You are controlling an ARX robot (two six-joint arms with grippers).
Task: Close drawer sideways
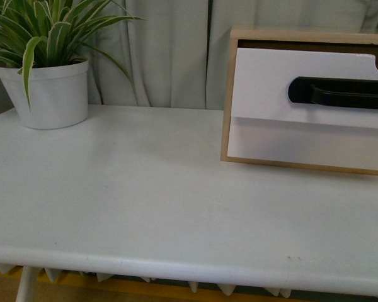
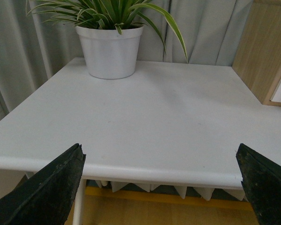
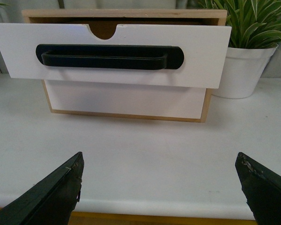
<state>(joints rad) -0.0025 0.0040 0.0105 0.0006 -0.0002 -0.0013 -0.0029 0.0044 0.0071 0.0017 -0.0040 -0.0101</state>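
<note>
Right tool sits closest, fingers spread wide with nothing in them; left tool same deal. Beyond it on the bench, the drawer sticks out of its wood case, dead ahead. Looks like pre-approach: next it needs to reach the front and push it flush. Front view crops the drawer's right end, no arms visible there.

White black-handled drawer juts open from its wood case
</note>
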